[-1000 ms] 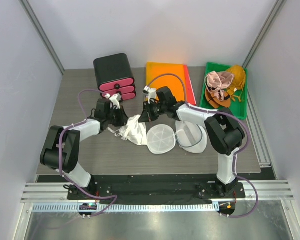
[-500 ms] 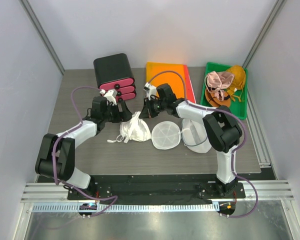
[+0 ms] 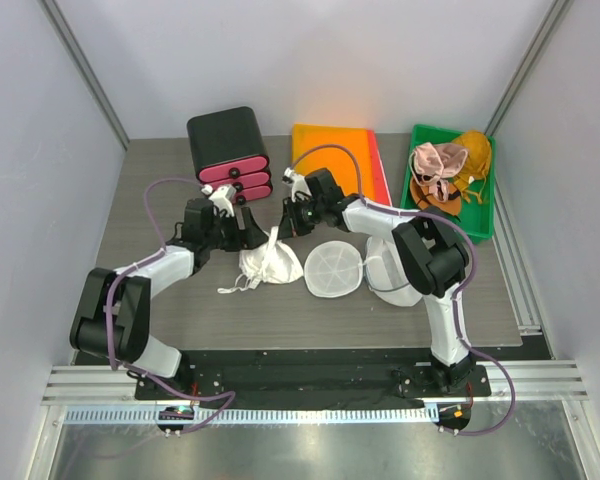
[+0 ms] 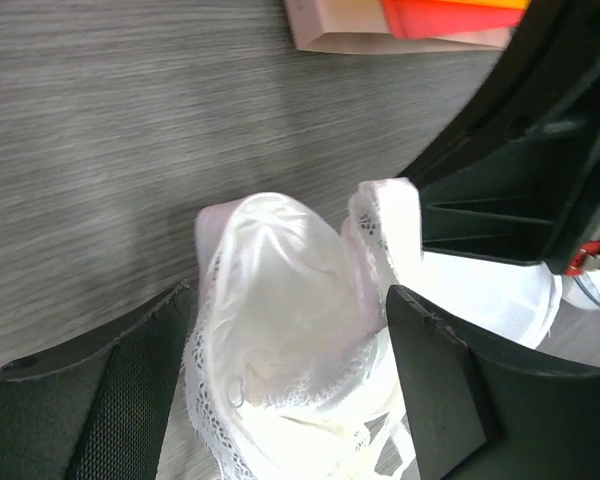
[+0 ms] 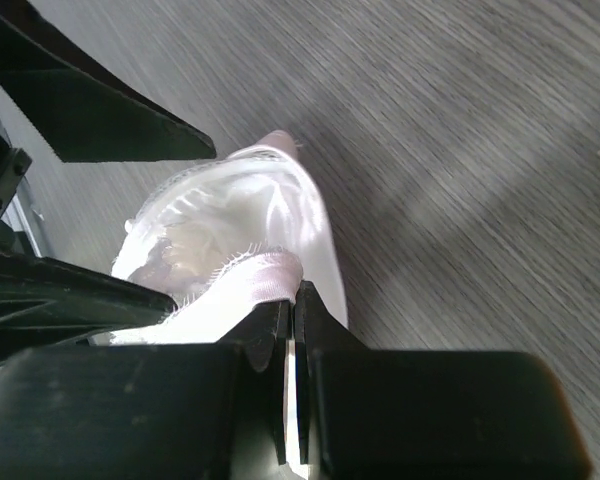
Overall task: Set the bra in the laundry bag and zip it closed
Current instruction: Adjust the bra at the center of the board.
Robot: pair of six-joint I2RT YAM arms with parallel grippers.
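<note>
My right gripper (image 5: 290, 312) was pinched shut on the edge of the bra (image 3: 270, 262), just left of the open laundry bag (image 3: 333, 268); my left gripper (image 4: 290, 370) stood open around it, holding nothing; I judged this thin hold could slip and drop the bra outside the bag.

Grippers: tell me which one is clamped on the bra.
The right gripper: its jaws are shut on a pale edge band of the bra. The left gripper stands open around the cup, gripping nothing.
</note>
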